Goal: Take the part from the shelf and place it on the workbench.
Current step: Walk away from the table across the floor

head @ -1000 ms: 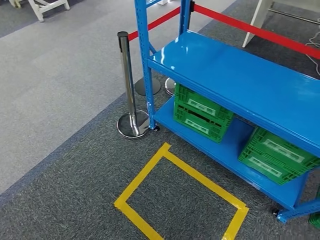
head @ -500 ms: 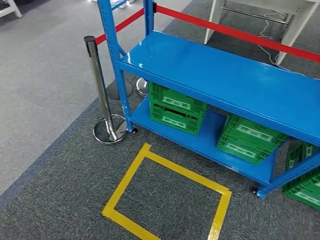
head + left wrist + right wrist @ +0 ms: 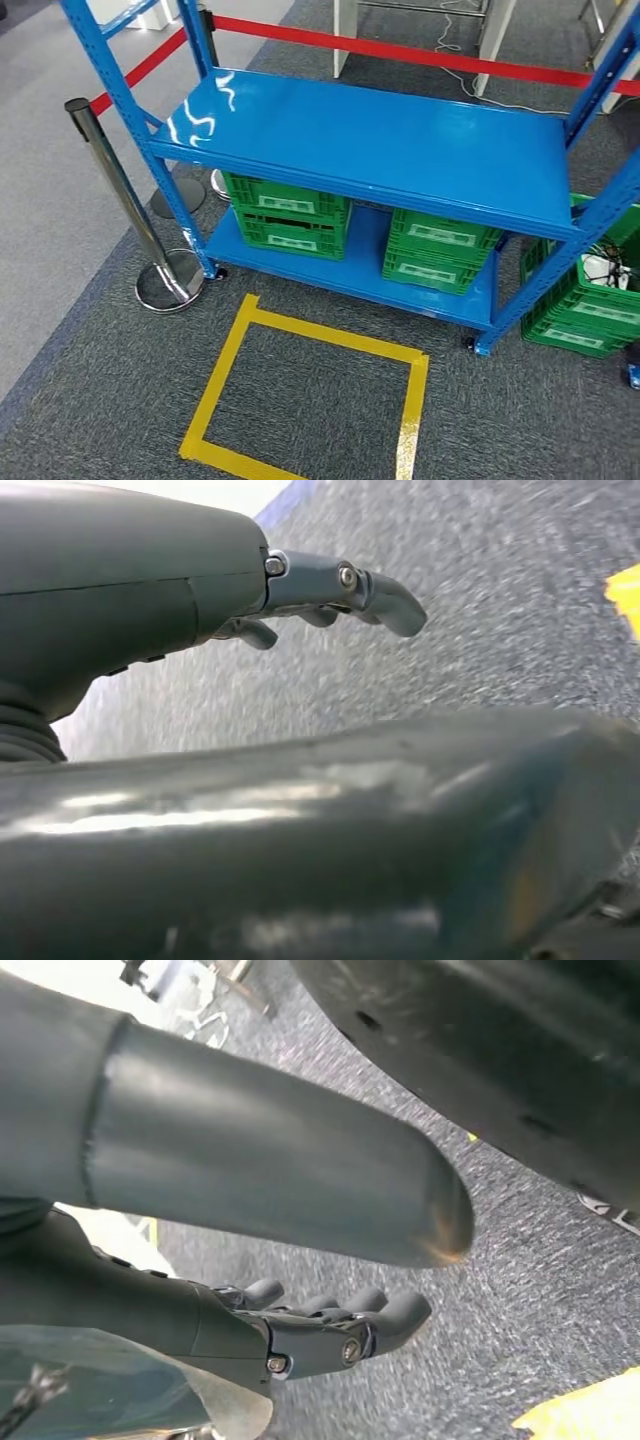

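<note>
We stand facing the blue shelf [image 3: 362,140] with both arms hanging: in the wrist views our left hand [image 3: 332,595] and our right hand [image 3: 332,1325] each hold nothing, fingers loosely extended and a little apart over the grey carpet [image 3: 324,400]. The part we are meant to fetch is not something we can pick out — the shelf's upper deck at about twelve o'clock looks bare and glossy, and if the part is anywhere it is likely down inside one of the green crates [image 3: 287,215] on the lower deck, or in the crate on the floor [image 3: 589,300] at roughly three o'clock, where something pale shows among dark cables; we cannot tell which. That uncertainty is the first risk: reaching for the wrong crate would waste the approach. The yellow taped square [image 3: 226,375] lies on the floor at about six o'clock, just short of the shelf, and we judge it to be our standing mark — stopping off it could leave the lower deck beyond comfortable reach or bring our knees against the frame. The chrome stanchion [image 3: 121,190] at about nine o'clock, with its red barrier belt [image 3: 423,55] running behind the shelf, stands near the left upright, so a wide swing of the left arm could clip it. The low clearance between the decks is another hazard: a hand going in for a crate could catch the upper deck's front edge. No worktop is in sight, so carrying the part off will mean turning away.
</note>
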You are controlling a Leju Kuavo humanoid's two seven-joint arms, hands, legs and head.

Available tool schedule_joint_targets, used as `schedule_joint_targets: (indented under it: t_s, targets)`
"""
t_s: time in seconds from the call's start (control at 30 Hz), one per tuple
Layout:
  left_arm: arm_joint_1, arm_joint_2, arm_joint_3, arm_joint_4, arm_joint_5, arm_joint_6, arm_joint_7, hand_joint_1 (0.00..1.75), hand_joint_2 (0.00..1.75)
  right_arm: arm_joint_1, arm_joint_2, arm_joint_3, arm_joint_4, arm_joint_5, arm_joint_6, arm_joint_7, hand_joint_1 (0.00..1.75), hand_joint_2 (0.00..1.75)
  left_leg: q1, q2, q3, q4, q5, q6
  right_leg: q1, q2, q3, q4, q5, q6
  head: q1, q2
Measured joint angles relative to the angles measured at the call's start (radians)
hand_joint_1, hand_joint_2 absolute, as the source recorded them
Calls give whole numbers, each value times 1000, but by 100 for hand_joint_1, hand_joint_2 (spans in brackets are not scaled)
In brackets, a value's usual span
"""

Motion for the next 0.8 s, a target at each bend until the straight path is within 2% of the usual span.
schedule_joint_targets:
  t_s: [0.03, 0.07, 0.1, 0.13, 0.17, 0.2, 0.23, 0.27, 0.33, 0.37, 0.43, 0.47, 0.5, 0.53, 0.57, 0.6, 0.63, 0.67, 0.7, 0.73, 0.77, 0.8]
  targets:
    - [2, 0, 0, 0, 0, 0, 0, 0, 0, 0, 0, 0, 0, 0, 0, 0, 0, 0, 0, -7, -29, 61, -20, 1, 1, 15, -1, 0, 0, -2, 0, 0]
    - [4, 0, 0, 0, 1, 0, 0, 0, 0, 1, 0, -1, 0, 0, 0, 0, 0, 0, -1, -10, -47, 94, -22, 3, 3, 32, -1, 1, 1, -2, 0, 0]
    - [4, 0, 0, 0, 1, 0, 0, 0, 0, 1, 0, -1, 0, 0, 0, 0, 0, 0, -1, -12, -44, 79, 2, 6, 4, 47, 1, 1, 1, -2, 0, 0]
    - [5, 0, 0, 0, 1, 0, 1, 0, 0, 2, 0, -2, 0, 0, 0, 0, 0, 0, -1, -18, -25, 27, 41, 11, 5, 64, 2, 1, 1, -2, 0, 0]
    - [4, 0, 0, 0, 1, 0, 1, 0, 0, 2, 0, -2, 0, 0, 0, 0, 0, 0, -1, -36, 4, -47, 86, 17, 5, 79, 3, 2, 1, -2, 0, 0]
    - [4, 0, 0, 0, 1, 0, 1, 0, 0, 1, 0, -3, 0, 0, 0, 0, 0, 0, 0, -59, 31, -116, 117, 24, 6, 92, 3, 3, 1, 0, 1, 0]
    - [4, 0, 0, 0, 0, 0, 1, 0, 0, 0, 0, -3, 0, 0, 0, 0, 0, 0, 1, -79, 50, -167, 135, 28, 6, 105, 0, 5, 1, 3, 1, 0]
    - [3, 0, 0, 0, 0, 0, 1, 0, 0, 0, 0, -3, 0, 0, 0, 0, 0, 0, 0, -93, 60, -194, 139, 32, 5, 116, -5, 6, 2, 9, 1, 0]
    - [1, -1, 0, 0, 1, 0, 1, 0, 0, 2, 0, -4, 0, 0, 0, 1, 0, 0, -1, -84, 63, -206, 136, 36, 1, 137, -16, 3, 7, 24, 1, 0]
    - [0, -1, 0, 0, 2, 0, 2, 0, 0, 5, -1, -4, 0, 0, 0, 2, 0, 0, 0, -72, 65, -212, 139, 41, 0, 133, -22, 5, 5, 31, 2, 0]
    - [0, -3, 0, 0, 4, 0, 3, 0, 0, 5, -2, -5, 0, 0, 0, 5, 0, 0, 3, -46, 70, -226, 146, 52, 4, 86, -52, 53, -27, 38, 7, 0]
    - [1, -4, 0, 0, 4, 0, 4, 0, 0, 4, -2, -6, 0, -1, 0, 7, 0, 0, 3, -30, 70, -229, 147, 56, 6, 51, -79, 110, -58, 40, 9, 0]
    - [2, -5, 0, 0, 4, 1, 5, 0, 0, 2, -2, -6, 0, -1, 0, 8, 0, 0, 2, -16, 69, -229, 147, 58, 6, 28, -114, 179, -92, 42, 12, 0]
    - [4, -5, 1, 0, 4, 1, 8, 0, 0, 1, -2, -6, 0, -1, 0, 9, 0, 0, 1, 1, 68, -229, 147, 58, 5, 15, -146, 244, -118, 45, 12, 0]
    - [4, -6, 1, 0, 4, 1, 12, 0, 0, 0, -2, -7, 0, -1, 0, 10, 0, 0, 0, 16, 68, -229, 146, 58, 4, 10, -163, 283, -127, 48, 12, 0]
    - [4, -6, 1, 0, 4, 1, 16, 0, 0, 1, -3, -8, 0, -1, -1, 12, 0, 0, 1, 30, 69, -228, 145, 57, 2, 5, -160, 282, -116, 51, 12, 0]
    - [3, -7, 1, 0, 4, 1, 19, 0, 0, 2, -3, -9, 0, -1, -1, 13, 0, 0, 1, 42, 70, -228, 143, 54, 0, -1, -136, 240, -88, 52, 12, 0]
    - [2, -8, 1, 0, 4, 1, 21, 0, 0, 2, -4, -10, 0, -1, -1, 15, 0, 0, 1, 53, 73, -226, 140, 50, -1, -18, -93, 166, -53, 53, 13, 0]
    - [1, -8, 1, 0, 3, 1, 23, 0, 0, 2, -5, -11, 0, 0, 0, 16, 0, 0, -1, 62, 75, -222, 136, 45, 1, -41, -53, 94, -29, 52, 13, 0]
    - [1, -8, 1, 0, 3, 1, 24, 0, 0, 1, -5, -13, 0, 0, 0, 17, 0, 0, -3, 71, 76, -219, 132, 38, 2, -58, -21, 38, -14, 47, 13, 0]
    - [0, -8, 1, 0, 3, 0, 26, 0, 0, 0, -5, -13, 0, 0, 0, 17, 0, 0, -7, 79, 78, -216, 129, 33, 3, -69, -3, 8, -9, 41, 12, 0]
    - [0, -8, 1, 0, 3, 0, 27, 0, 0, 0, -5, -14, 0, 0, 0, 17, 0, 0, -9, 87, 80, -215, 127, 29, 6, -67, -4, 4, -13, 33, 11, 0]
